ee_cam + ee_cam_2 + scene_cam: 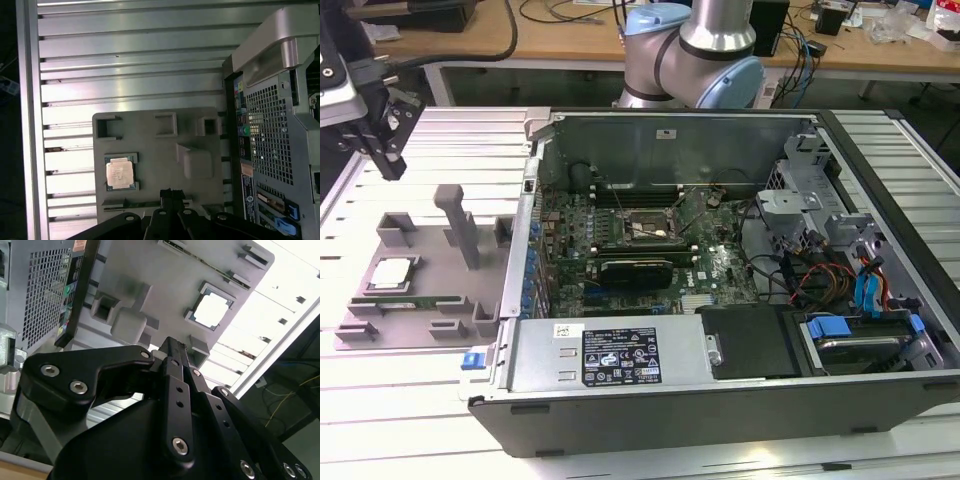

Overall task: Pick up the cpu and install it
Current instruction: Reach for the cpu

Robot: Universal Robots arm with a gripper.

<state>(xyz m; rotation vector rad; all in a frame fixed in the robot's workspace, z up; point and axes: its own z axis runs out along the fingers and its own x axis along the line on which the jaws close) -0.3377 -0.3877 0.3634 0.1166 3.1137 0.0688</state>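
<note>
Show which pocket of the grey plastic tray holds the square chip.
The framed square pocket toward the exterior view's left: the silvery-grey square cpu lies there; the smaller pockets are empty.

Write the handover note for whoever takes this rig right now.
Hand: shut, empty, held in the air near the grey holder tray, touching nothing.
Cpu: lies flat in its recess on the tray, on the exterior view's left of the open computer case.
Motherboard socket: looks empty.
Done: nothing yet.
Left: pick-up and install.
</note>
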